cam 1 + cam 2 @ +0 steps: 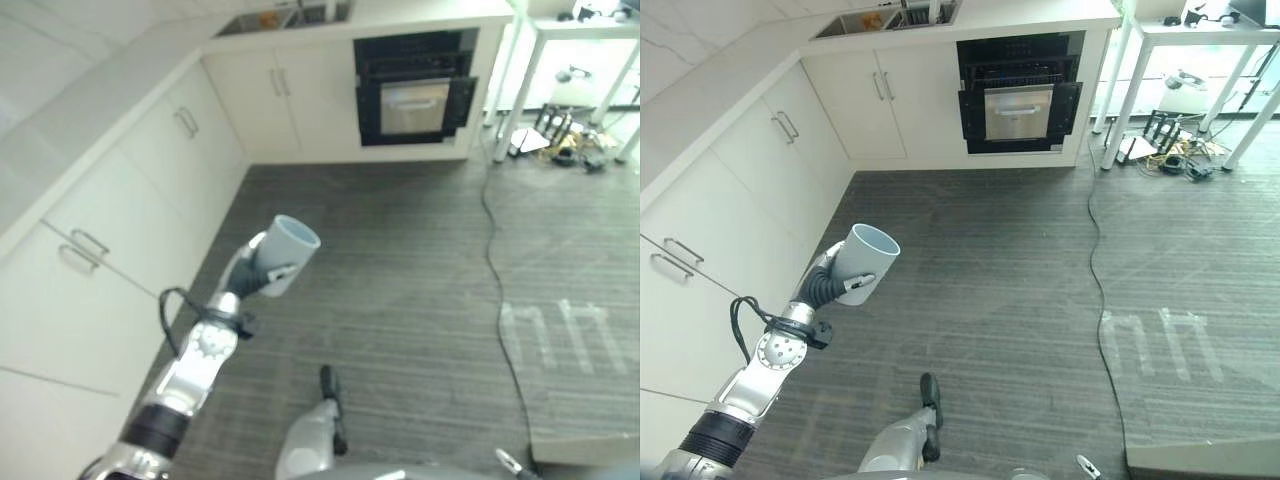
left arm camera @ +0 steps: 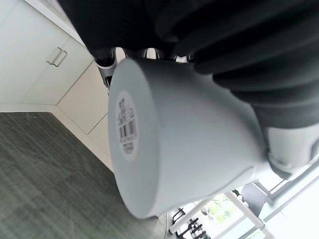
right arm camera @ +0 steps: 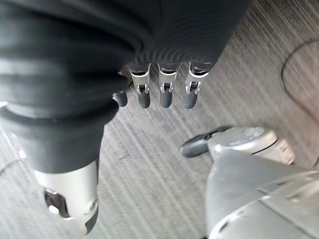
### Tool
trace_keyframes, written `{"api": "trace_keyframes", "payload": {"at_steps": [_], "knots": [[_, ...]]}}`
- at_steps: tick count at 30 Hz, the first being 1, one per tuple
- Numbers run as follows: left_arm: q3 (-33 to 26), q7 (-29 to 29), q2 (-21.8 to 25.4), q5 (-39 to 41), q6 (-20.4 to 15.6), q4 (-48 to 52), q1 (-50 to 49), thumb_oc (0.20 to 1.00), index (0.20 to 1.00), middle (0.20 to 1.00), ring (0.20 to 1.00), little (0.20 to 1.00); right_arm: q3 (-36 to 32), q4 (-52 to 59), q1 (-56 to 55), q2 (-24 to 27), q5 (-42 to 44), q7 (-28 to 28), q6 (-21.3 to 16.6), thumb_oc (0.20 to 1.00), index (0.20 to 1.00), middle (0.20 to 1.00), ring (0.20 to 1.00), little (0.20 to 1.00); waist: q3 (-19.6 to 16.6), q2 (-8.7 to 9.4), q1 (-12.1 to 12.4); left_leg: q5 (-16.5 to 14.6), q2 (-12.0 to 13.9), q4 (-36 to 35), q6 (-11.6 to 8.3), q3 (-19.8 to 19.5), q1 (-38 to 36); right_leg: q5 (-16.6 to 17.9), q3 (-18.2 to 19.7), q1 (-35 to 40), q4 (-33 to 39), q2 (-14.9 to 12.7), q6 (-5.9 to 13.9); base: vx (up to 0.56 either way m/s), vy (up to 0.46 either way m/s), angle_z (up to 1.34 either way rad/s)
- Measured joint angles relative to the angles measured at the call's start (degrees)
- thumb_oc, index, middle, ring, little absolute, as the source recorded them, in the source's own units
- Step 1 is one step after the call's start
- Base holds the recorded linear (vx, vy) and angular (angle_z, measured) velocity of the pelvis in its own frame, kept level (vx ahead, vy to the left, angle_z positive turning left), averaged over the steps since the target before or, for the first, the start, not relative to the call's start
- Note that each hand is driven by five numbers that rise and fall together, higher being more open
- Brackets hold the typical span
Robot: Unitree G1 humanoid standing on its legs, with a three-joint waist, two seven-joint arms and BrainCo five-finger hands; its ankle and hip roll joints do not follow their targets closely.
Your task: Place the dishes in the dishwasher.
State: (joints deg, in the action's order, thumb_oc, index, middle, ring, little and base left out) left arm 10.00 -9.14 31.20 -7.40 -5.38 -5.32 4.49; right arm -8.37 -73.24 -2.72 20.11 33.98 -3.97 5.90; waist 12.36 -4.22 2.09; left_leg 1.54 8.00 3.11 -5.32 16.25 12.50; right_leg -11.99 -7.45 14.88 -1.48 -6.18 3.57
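My left hand is held out over the floor, shut on a pale grey cup. The cup lies tilted, its mouth facing up and away from me. In the left wrist view the cup shows its flat base, which carries a small barcode label, and the hand's dark cover wraps its far side. A black built-in appliance stands in the far cabinet row with its door open, well beyond the cup. In the right wrist view my right hand's fingers hang straight above the floor and hold nothing.
White cabinets under a pale counter run along my left and turn across the far wall. A sink is set in the far counter. White table legs and loose cables stand at the far right. The grey striped floor lies between.
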Motion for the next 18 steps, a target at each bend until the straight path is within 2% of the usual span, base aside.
{"api": "trace_keyframes", "payload": {"at_steps": [1, 2, 3, 4, 5, 6, 7, 8, 9, 10, 11, 12, 13, 14, 15, 16, 17, 18], "knots": [[-1.0, 0.3, 0.1, 0.0, -0.1, 0.8, 0.3, 0.200, 0.200, 0.200, 0.200, 0.200, -0.6, 0.4, 0.5, 0.0, 0.0, 0.2, 0.2, 1.000, 1.000, 1.000, 1.000, 1.000, 0.5, 1.25, -0.1, 2.6, -1.8, 0.0, 1.29, 0.0, -0.6, -1.6, 0.5, 0.2, -1.0, -2.3, 1.14, 0.37, 0.296, -0.59], [-1.4, 0.8, 0.4, 0.0, -0.3, 0.9, 1.9, 0.200, 0.200, 0.200, 0.200, 0.200, -1.7, 1.2, 0.5, -0.9, 0.0, 0.6, 1.2, 1.000, 1.000, 1.000, 1.000, 1.000, 0.8, 3.44, -0.1, 2.8, -5.0, 2.7, 3.01, -0.1, -0.7, -1.9, 0.4, 1.1, -2.0, -5.5, 1.90, 0.39, 0.346, -0.47], [-1.4, 1.4, 0.3, 0.0, -0.4, 0.9, 2.5, 0.200, 0.200, 0.200, 0.200, 0.200, -1.8, 1.4, 0.4, -1.8, -0.1, 0.7, 1.2, 1.000, 1.000, 1.000, 1.000, 1.000, 1.2, 4.27, 0.0, 2.4, -6.1, 4.5, 4.91, 0.0, -0.9, -0.9, -0.6, 1.4, -3.7, -7.0, 3.00, 0.37, 0.354, -0.39], [-1.2, 3.2, 0.4, 0.0, -0.5, 0.4, 3.5, 0.200, 0.200, 0.200, 0.200, 0.200, -2.7, 1.8, -0.4, -4.1, -0.1, 1.0, 1.0, 1.000, 1.000, 1.000, 1.000, 1.000, 1.4, 4.73, -0.2, 2.1, -7.9, 4.8, 9.49, 0.7, -3.5, 1.6, -1.9, 0.5, -11.0, -8.7, 5.55, 0.48, 0.492, 0.35], [-0.6, 4.8, 0.4, 0.0, -1.6, 0.1, 5.1, 0.200, 0.200, 0.200, 0.200, 0.200, -3.7, 1.8, -3.8, -7.2, -0.1, 1.3, 1.0, 1.000, 1.000, 1.000, 1.000, 1.000, 1.2, 4.76, -0.9, 0.5, -11.3, 1.2, 12.42, -1.7, -9.9, 7.0, -2.4, -6.5, -33.5, -12.8, 9.04, 0.50, 0.386, 0.66], [-0.9, 4.9, 1.4, -0.1, -2.1, 1.1, 5.6, 0.200, 0.200, 0.200, 0.200, 0.200, -4.0, 1.0, -5.9, -8.7, -0.1, 0.9, 0.5, 1.000, 1.000, 1.000, 1.000, 1.000, 1.3, 4.17, -0.2, -4.1, -15.0, 2.0, 14.72, -2.7, -13.1, 23.4, 4.1, -15.8, -48.5, -14.0, 10.91, 0.62, 0.239, 0.80], [-0.9, 4.5, 2.3, -0.1, -2.1, 1.3, 5.6, 0.200, 0.200, 0.200, 0.200, 0.200, -5.4, 0.7, -6.9, -8.5, -0.2, 0.4, -0.1, 1.000, 1.000, 1.000, 1.000, 1.000, 1.4, 2.94, -0.6, -6.6, -16.1, 0.6, 16.03, -3.0, -16.7, 23.6, 5.6, -23.5, -61.2, -14.9, 12.50, 0.57, -0.092, -0.19], [-1.1, 4.2, 5.3, -0.1, -2.2, 0.4, 5.5, 0.200, 0.200, 0.200, 0.200, 0.200, -4.0, 2.9, -5.7, -7.0, -0.1, -1.6, -0.6, 1.000, 1.000, 1.000, 1.000, 1.000, 1.5, -1.20, -2.4, -8.4, -12.6, -1.9, 14.11, -3.0, -20.2, 7.0, -1.0, -38.5, -57.2, -4.2, 5.09, 0.63, -0.349, -0.04], [-1.0, 4.4, 6.1, -0.3, -2.2, -1.8, 8.2, 0.200, 0.200, 0.200, 0.200, 0.200, -0.7, 4.2, -4.4, -6.4, -0.1, -2.3, -0.8, 1.000, 1.000, 1.000, 1.000, 1.000, 1.8, 0.62, -6.1, -9.6, -12.3, -3.6, 10.71, -4.3, -23.4, 4.2, -8.3, -42.9, -31.6, 1.0, 1.67, 0.69, -0.477, 0.25], [-1.0, 4.6, 5.6, -0.6, -1.8, -2.2, 8.9, 0.200, 0.200, 0.200, 0.200, 0.200, 1.4, 4.2, -4.6, -6.1, -0.3, -3.0, -1.3, 1.000, 1.000, 1.000, 1.000, 1.000, 1.8, 3.20, -8.3, -11.9, -13.1, -3.2, 6.83, -5.8, -25.6, 4.7, -11.4, -45.4, -12.5, 2.6, 0.11, 0.64, -0.462, 1.71], [1.3, 4.7, 5.3, -0.5, -1.5, -1.5, 10.3, 0.200, 0.200, 0.200, 0.200, 0.200, 1.6, 2.5, -4.7, -5.1, -2.8, -4.1, -3.0, 1.000, 1.000, 1.000, 1.000, 1.000, 2.1, 5.90, -10.5, -14.7, -14.7, 0.1, 2.25, -8.6, -26.8, 5.2, -10.9, -46.9, 5.9, 0.0, 0.44, 0.64, -0.508, 1.72], [4.6, 4.9, 4.8, -0.5, -1.1, -3.5, 9.0, 0.200, 0.200, 0.200, 0.200, 0.200, 1.1, 1.6, -5.4, -3.4, -5.0, -4.6, -3.6, 1.000, 1.000, 1.000, 1.000, 1.000, 2.8, 3.67, -9.2, -14.8, -13.4, 2.9, 1.37, -9.1, -32.3, 7.6, -8.5, -46.0, -1.0, 1.2, -3.47, 0.58, -0.592, 1.52], [4.2, 4.8, 4.8, -0.5, -1.0, -4.2, 6.9, 0.200, 0.200, 0.200, 0.200, 0.200, 1.3, 0.5, -5.2, -3.5, -5.2, -5.2, -4.2, 1.000, 1.000, 1.000, 1.000, 1.000, 1.8, 3.57, -8.1, -13.7, -13.4, 6.6, -0.53, -9.0, -35.3, 8.9, -10.3, -40.7, -7.5, 2.1, -8.05, 0.63, -0.700, 0.61], [2.9, 4.3, 2.7, -0.4, -0.6, -2.9, 3.5, 0.200, 0.200, 0.200, 0.200, 0.200, 1.4, -1.3, -4.2, -2.7, -4.6, -5.2, -3.9, 1.000, 1.000, 1.000, 1.000, 1.000, -0.2, 3.41, -7.0, -11.4, -13.0, 12.2, -3.90, -7.7, -37.4, 15.8, -10.1, -34.0, -8.6, 3.4, -15.83, 0.51, -0.632, 0.31], [3.7, 4.5, 1.6, -0.4, -0.2, 0.9, 0.5, 0.200, 0.200, 0.200, 0.200, 0.200, 1.6, -0.5, -1.3, -1.6, -4.3, -5.1, -4.0, 1.000, 1.000, 1.000, 1.000, 1.000, -0.6, -0.25, -5.6, -13.9, -8.7, 17.1, 0.45, -5.1, -37.0, 17.8, -9.2, -30.9, -10.7, 5.2, -14.41, 0.44, -0.614, 0.22], [3.6, 4.7, 2.9, -0.4, 0.3, 4.9, -0.1, 0.200, 0.200, 0.200, 0.200, 0.200, 1.8, 2.5, 1.6, -3.2, -3.5, -5.5, -4.8, 1.000, 1.000, 1.000, 1.000, 1.000, -0.6, 1.86, -3.8, -16.1, -7.0, 17.7, 1.44, -4.8, -33.0, 14.1, -6.8, -24.7, -8.8, 5.6, -13.88, 0.44, -0.727, 0.02], [2.9, 4.6, 3.2, -0.4, 0.6, 8.5, 0.0, 0.200, 0.200, 0.200, 0.200, 0.200, 3.2, 3.9, 4.8, -2.4, -3.3, -5.8, -5.8, 1.000, 1.000, 1.000, 1.000, 1.000, -0.8, 2.62, -2.8, -11.4, -6.6, 25.4, 2.48, -6.5, -23.2, 11.9, -5.6, -20.7, -8.1, 5.8, -14.92, 0.42, -0.771, -0.69], [1.2, 4.8, 2.6, -0.3, 0.6, 10.1, -0.4, 0.200, 0.200, 0.200, 0.200, 0.200, 3.5, 4.4, 7.8, -1.4, -2.3, -6.3, -7.2, 1.000, 1.000, 1.000, 1.000, 1.000, -1.1, 1.32, -2.3, -1.7, -5.3, 37.0, 0.34, -6.2, -16.3, 4.0, -10.3, -25.5, -23.3, 8.0, -18.99, 0.48, -0.604, -0.93]]}}
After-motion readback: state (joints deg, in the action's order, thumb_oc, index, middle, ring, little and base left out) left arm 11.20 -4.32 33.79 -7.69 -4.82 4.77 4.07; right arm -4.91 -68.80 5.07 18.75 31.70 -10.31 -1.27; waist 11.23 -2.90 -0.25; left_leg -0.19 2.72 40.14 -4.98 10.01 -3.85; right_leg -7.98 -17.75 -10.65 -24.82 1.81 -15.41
